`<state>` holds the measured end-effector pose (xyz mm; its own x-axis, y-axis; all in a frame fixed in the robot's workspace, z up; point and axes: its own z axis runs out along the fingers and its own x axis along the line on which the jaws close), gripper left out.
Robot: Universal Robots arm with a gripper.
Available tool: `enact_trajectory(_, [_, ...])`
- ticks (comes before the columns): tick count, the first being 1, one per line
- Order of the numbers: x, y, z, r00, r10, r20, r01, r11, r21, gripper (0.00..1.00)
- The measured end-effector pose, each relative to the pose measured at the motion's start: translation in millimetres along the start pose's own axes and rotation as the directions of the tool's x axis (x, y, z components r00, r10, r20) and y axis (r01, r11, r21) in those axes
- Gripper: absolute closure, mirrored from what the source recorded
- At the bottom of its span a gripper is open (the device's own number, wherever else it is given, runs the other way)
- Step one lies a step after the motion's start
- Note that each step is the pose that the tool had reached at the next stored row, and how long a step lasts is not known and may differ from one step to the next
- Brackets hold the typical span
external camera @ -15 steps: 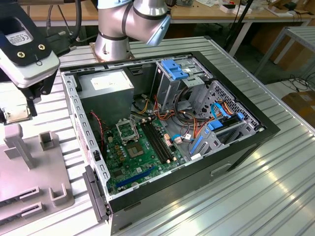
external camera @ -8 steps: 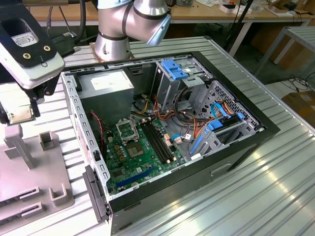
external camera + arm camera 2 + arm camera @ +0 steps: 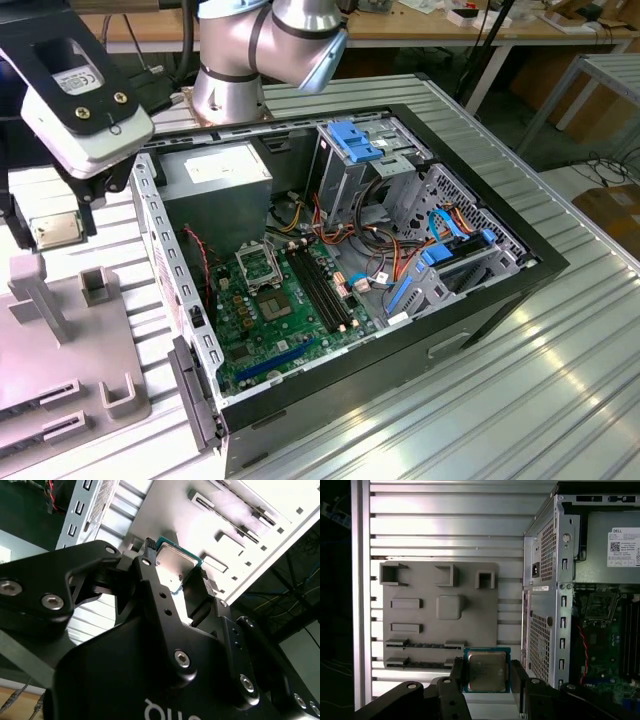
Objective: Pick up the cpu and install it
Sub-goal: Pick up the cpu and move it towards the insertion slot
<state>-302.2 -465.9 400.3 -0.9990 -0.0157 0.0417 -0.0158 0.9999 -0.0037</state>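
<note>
Cpu (image 3: 486,671) pinched by its edges in the hand (image 3: 176,566), above the grey fixture tray (image 3: 475,615); the socket (image 3: 262,262) lies well apart towards the exterior view's right, inside the computer case (image 3: 500,292).

Case wall (image 3: 542,605) between cpu (image 3: 486,671) and seemingly open socket (image 3: 601,605)

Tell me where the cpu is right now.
The cpu is clamped in the gripper, above the grey fixture plate at the exterior view's left, outside the open computer case.
</note>
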Motion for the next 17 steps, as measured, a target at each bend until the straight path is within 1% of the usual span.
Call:
enact_trajectory(12, [-16.1, -2.3, -0.7, 1.0000, 0.000, -0.0005, 0.000, 1.0000, 0.0000, 0.53])
enact_trajectory(17, [-21.0, -4.0, -0.9, 1.0000, 0.000, -0.0006, 0.000, 1.0000, 0.0000, 0.53])
